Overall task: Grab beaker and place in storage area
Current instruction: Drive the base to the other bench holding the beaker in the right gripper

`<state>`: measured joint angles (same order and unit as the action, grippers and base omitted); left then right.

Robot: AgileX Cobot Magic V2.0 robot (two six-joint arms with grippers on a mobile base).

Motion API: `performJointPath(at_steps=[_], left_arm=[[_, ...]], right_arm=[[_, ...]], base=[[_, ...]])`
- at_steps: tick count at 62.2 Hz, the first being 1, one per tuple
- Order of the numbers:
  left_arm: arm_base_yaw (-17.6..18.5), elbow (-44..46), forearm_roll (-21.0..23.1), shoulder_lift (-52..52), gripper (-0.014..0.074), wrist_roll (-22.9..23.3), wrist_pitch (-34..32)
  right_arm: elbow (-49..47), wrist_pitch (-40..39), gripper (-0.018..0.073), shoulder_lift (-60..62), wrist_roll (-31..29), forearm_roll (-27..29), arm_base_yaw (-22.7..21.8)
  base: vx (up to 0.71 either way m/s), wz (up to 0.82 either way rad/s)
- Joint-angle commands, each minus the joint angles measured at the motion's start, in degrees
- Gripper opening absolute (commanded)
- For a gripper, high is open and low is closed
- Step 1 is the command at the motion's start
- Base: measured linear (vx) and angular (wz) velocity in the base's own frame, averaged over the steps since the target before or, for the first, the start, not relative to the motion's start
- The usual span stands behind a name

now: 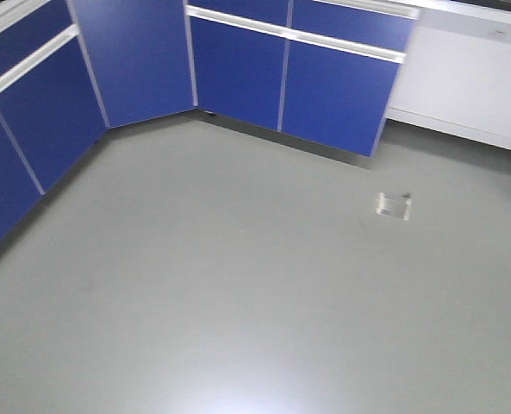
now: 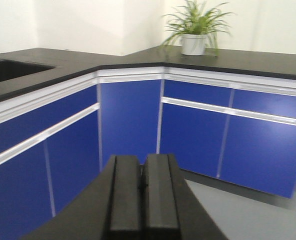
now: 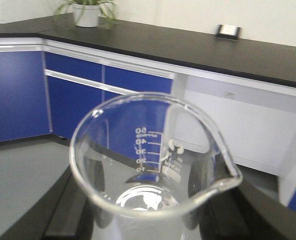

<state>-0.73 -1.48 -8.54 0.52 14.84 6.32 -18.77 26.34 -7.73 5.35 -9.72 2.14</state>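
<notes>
the right gripper [image 3: 155, 222] grips the beaker [image 3: 152, 170]. the clear glass stands upright between its two dark fingers [image 3: 260, 215], one showing at each side of the base, close against the wall. the rim opens wide toward the wrist. the spout points out past the right-hand finger, and the white scale is on the wall farthest from the wrist.

beyond the fingertips, higher and well apart from them, runs the storage area [image 3: 187, 47], a bare black benchtop. a small box [image 3: 228, 31] with a white face stands at its far edge by the wall, ahead and to the right of the fingers. a potted plant [image 3: 88, 12] stands on the same top, far off to their left. under the top are blue cabinets [image 3: 18, 95] to the left of the fingers and a white panel [image 3: 227, 125] ahead of them. grey floor [image 3: 18, 175] lies below.

the left gripper [image 2: 142, 167] holds nothing. its two black fingers are brought together with only a thin slit between them. ahead of the tips the cabinets meet in a corner under a black top. the plant is up and to the right of the fingers, and a sink [image 2: 13, 70] is up and to their left.

the front view takes in the floor, the cabinets, and a small square patch [image 1: 393, 205] on the floor, too blurred to tell what it is.
</notes>
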Motion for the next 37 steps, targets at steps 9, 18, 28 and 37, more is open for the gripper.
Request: performJointPath(at_steps=[9, 18, 28, 37], left_arm=[[0.37, -1.25, 0.32, 1.09, -0.0008, 0.33, -4.85], [0.37, -1.25, 0.32, 1.09, -0.0008, 0.33, -4.85], [0.37, -1.25, 0.32, 1.09, -0.0008, 0.33, -4.85], [0.37, -1.25, 0.32, 1.09, -0.0008, 0.33, -4.85]], right_arm=[[-1.56, -4.71, -0.0003, -0.62, -0.01, -0.6, -0.18], [-1.56, -4.71, -0.0003, -0.62, -0.01, -0.6, -0.18], [-1.56, -4.71, -0.0003, -0.62, -0.01, -0.6, -0.18], [-1.56, -4.71, -0.0003, -0.62, -0.01, -0.6, -0.18]], base=[[-0.09, -0.45], [-0.04, -0.33], [0.02, -0.22], [0.08, -0.3]])
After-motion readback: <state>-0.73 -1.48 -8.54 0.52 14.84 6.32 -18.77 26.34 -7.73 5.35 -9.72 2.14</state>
